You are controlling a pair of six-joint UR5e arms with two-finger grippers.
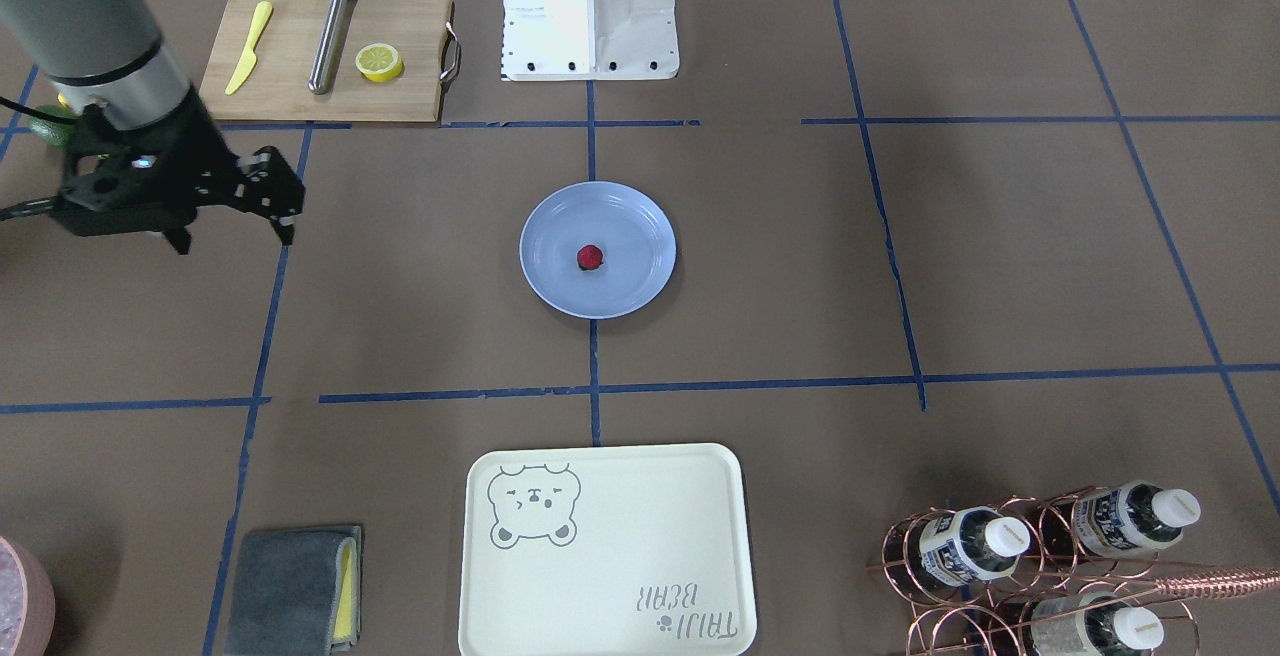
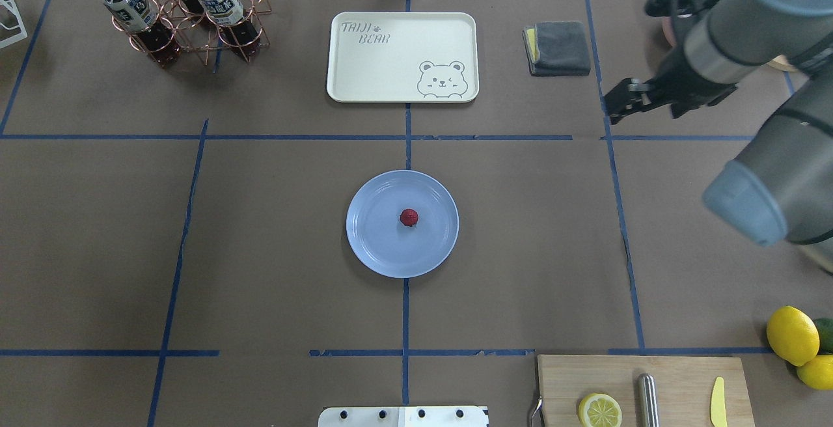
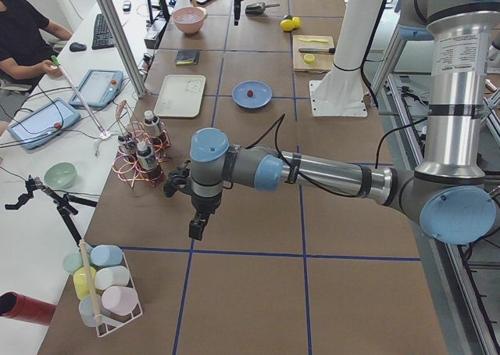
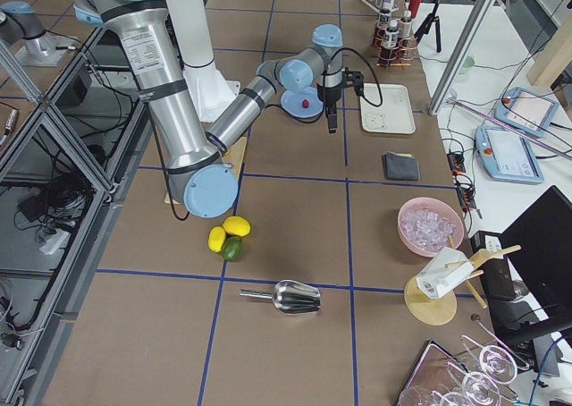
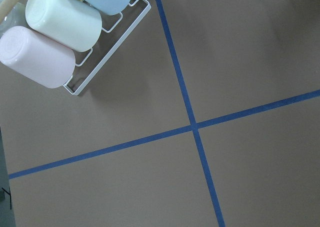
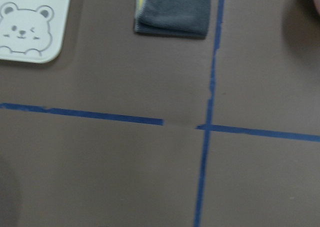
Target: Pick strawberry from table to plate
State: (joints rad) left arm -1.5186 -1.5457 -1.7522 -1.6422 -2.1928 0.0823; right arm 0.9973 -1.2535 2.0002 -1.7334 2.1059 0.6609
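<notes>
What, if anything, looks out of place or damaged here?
Nothing looks spilled or tipped. The strawberry sits in the middle of the plate. More than one blue tape line shows a gap near a crossing.

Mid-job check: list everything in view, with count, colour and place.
strawberry: one, dark red, middle of the plate
plate: one, light blue, table centre
table: one, brown, blue tape grid
bear tray: one, cream, beyond the plate
cloth: one, grey and yellow, beside the tray
bottles: three, dark, in a copper rack
cutting board: one, wooden, holding lemon half, metal rod, yellow knife
whole lemons: two, yellow, beside a green lime
ice bowl: one, pink, table's right end
cups: several, pastel, table's left end
right hand: one, black, open and empty, off to the plate's side
left hand: one, black, over the table's left end, empty, how far open unclear
</notes>
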